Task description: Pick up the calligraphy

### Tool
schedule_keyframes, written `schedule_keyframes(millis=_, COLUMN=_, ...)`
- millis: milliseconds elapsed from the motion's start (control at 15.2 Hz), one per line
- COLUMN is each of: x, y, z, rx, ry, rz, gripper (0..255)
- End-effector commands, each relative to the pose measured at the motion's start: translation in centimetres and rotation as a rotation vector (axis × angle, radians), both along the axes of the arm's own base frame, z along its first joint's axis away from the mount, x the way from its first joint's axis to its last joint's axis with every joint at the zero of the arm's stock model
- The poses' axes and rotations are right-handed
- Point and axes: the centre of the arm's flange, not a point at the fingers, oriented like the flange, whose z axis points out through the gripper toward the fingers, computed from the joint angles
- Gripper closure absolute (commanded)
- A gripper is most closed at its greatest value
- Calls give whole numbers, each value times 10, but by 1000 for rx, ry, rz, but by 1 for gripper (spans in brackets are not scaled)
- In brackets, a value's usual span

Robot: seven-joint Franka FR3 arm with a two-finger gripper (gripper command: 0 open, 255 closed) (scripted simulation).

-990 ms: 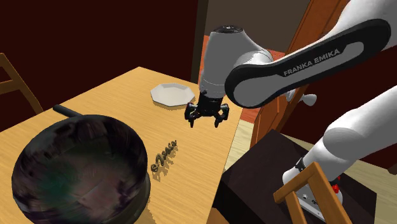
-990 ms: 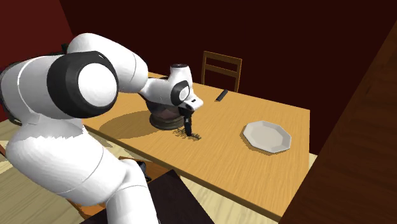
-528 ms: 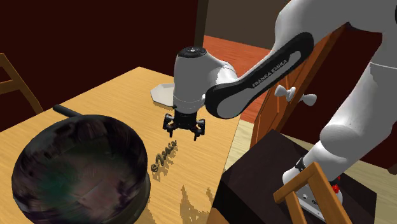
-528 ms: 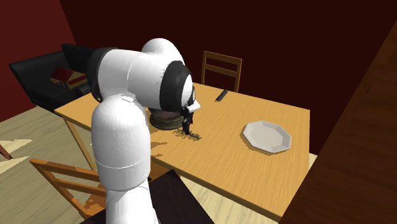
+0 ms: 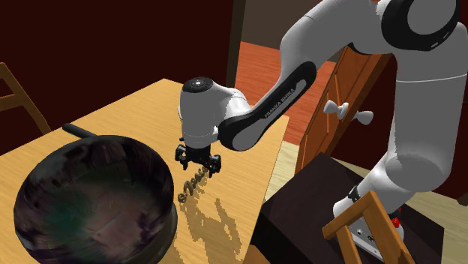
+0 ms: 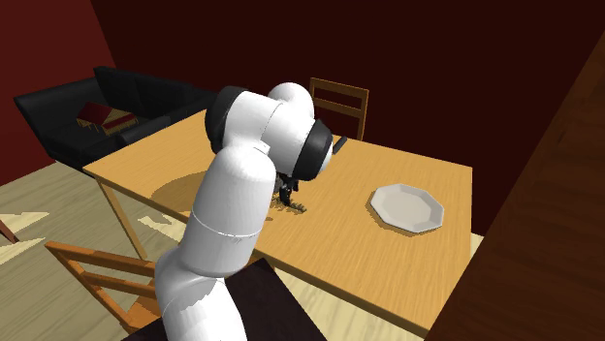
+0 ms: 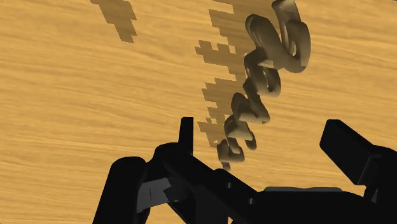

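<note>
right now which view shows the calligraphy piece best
The wrist view: the calligraphy piece lies close, its looping strokes clear on the wooden table. The shoulder view shows it small by the gripper; in the second exterior view the arm hides part of it.

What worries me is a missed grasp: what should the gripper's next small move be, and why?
Probably ease straight down: the gripper's open fingers straddle one end of the dark calligraphy piece without touching it, apparently just above the wooden table.

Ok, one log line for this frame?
stage: pre-grasp | gripper: open, around calligraphy end, not held | calligraphy: on table, beside pan
</note>
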Motion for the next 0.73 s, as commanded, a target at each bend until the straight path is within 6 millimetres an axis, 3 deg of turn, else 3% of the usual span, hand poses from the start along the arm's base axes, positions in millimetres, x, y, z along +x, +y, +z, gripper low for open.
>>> schedule_keyframes(millis=0, x=1, y=0, z=-10, rx=0, ry=-1, rz=-4, gripper=0)
schedule_keyframes(millis=198, x=1, y=0, z=-26, rx=0, ry=-1, rz=-4, gripper=0)
schedule_keyframes(millis=396, x=1, y=0, z=-29, rx=0, ry=-1, rz=-4, gripper=0)
schedule_keyframes(millis=462, x=0, y=0, z=-29, rx=0, ry=-1, rz=-4, gripper=255)
schedule_keyframes(millis=660, x=1, y=0, z=-29, rx=0, ry=-1, rz=-4, gripper=255)
